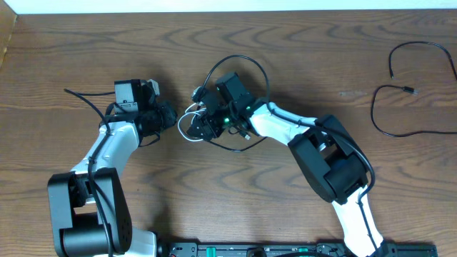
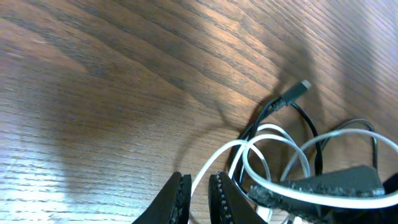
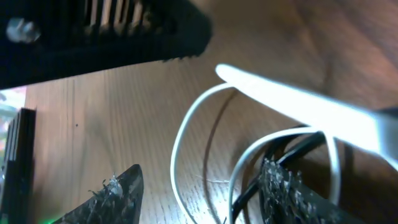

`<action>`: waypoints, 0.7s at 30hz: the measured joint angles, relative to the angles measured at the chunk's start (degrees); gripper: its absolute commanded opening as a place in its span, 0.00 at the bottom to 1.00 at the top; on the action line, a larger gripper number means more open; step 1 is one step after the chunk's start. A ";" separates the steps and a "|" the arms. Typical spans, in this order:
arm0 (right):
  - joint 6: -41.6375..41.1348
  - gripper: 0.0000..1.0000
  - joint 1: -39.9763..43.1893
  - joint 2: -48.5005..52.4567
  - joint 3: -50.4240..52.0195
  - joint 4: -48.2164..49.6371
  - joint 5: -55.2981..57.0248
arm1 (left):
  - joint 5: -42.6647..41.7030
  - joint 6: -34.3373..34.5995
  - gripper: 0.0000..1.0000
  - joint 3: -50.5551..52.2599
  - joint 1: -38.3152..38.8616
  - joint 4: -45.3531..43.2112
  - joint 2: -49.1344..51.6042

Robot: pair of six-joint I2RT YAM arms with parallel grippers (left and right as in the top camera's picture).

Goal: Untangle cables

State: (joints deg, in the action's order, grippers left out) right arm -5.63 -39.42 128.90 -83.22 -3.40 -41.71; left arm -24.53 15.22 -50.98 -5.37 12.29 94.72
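Observation:
The white cable lies in loops tangled with the black cable, whose plug end rests on the wood. One white strand lies beyond the nearly touching fingers of my left gripper, which holds nothing. My right gripper is open over the tangle, with a white loop between its fingers and black strands by its right finger. In the overhead view the left gripper and right gripper face each other across the white cable. The black cable arcs behind the right wrist.
A separate thin black cord lies at the far right of the wooden table. The left arm's own black wire trails off to its left. Both arm bases stand at the front edge.

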 measured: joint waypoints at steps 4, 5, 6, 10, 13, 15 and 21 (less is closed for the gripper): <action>1.14 0.58 -1.05 0.00 0.00 0.00 0.11 | 1.01 0.00 0.17 0.00 0.00 -0.15 0.00; 1.36 0.59 -1.31 0.00 0.00 0.00 0.13 | 1.55 0.00 0.16 0.00 0.00 -0.11 0.00; 1.55 0.61 -1.66 0.00 0.00 -0.02 0.15 | 2.43 0.00 0.17 0.00 0.00 -0.07 0.00; 2.51 0.61 -2.56 0.00 0.00 -0.26 0.81 | 6.62 1.38 0.17 0.00 0.00 1.03 0.00; 5.51 0.59 -3.26 0.00 0.00 -0.57 1.33 | 8.96 2.93 0.17 0.00 0.00 1.44 0.00; 7.50 0.61 -3.65 0.00 -0.09 -0.70 1.49 | 9.92 3.45 0.17 0.00 0.00 1.44 0.00; 10.36 0.70 -4.57 0.00 -6.91 -10.60 2.40 | 11.19 4.44 0.22 0.00 0.00 1.44 0.00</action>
State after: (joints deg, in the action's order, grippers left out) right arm 4.73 -43.99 128.90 -90.13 -14.00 -39.31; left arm -13.34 19.66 -50.98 -5.37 13.74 94.72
